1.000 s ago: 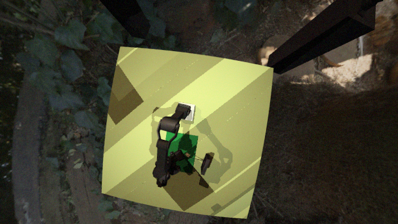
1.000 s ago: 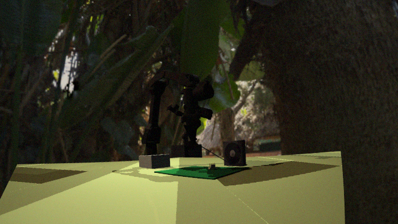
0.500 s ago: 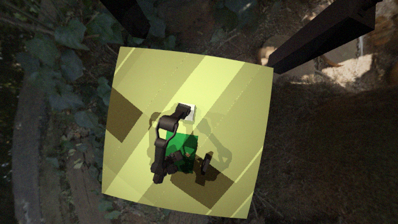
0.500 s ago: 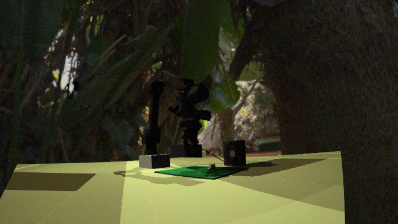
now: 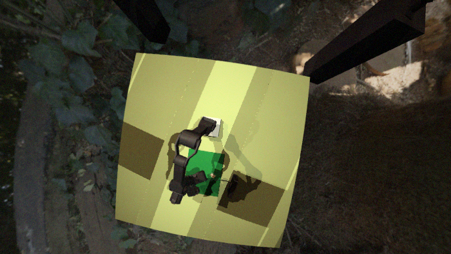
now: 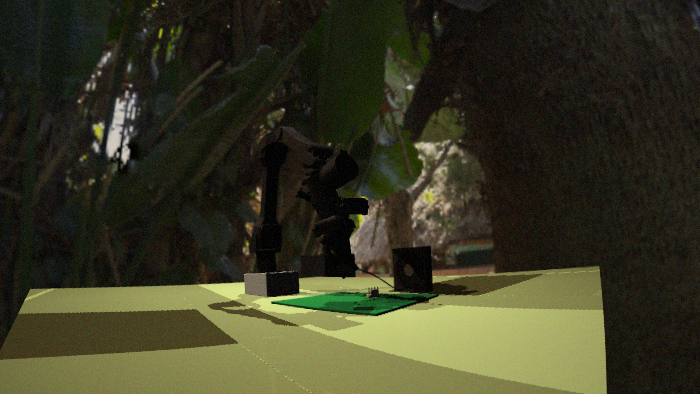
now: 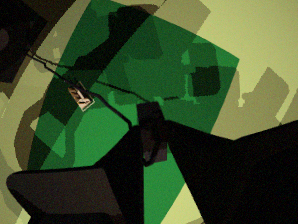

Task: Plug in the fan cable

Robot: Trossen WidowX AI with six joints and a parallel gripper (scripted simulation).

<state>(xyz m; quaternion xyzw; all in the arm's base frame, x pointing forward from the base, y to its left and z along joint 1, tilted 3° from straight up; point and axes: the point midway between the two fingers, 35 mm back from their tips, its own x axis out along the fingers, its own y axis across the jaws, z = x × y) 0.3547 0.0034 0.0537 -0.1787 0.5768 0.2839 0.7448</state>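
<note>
The green board (image 5: 201,161) (image 6: 320,301) (image 7: 105,131) lies flat on the table. The small four-pin header (image 5: 212,175) (image 6: 373,292) (image 7: 81,98) stands on it with its pins bare. My gripper (image 6: 344,272) (image 7: 151,128) is shut on the dark plug (image 7: 150,116), in the air above the board and off to one side of the header. In the wrist view the header is up and left of the plug. The thin black cable (image 6: 376,274) (image 7: 114,111) runs from the plug to the fan. The fingertips are too dark in the top view to make out.
The dark square fan (image 5: 232,185) (image 6: 412,270) (image 7: 14,42) stands upright beside the board, on the header's side. A pale block (image 5: 217,130) (image 6: 256,284) is at the foot of the arm. Dark shadows lie across the board and the yellow table (image 5: 277,113) (image 6: 150,370).
</note>
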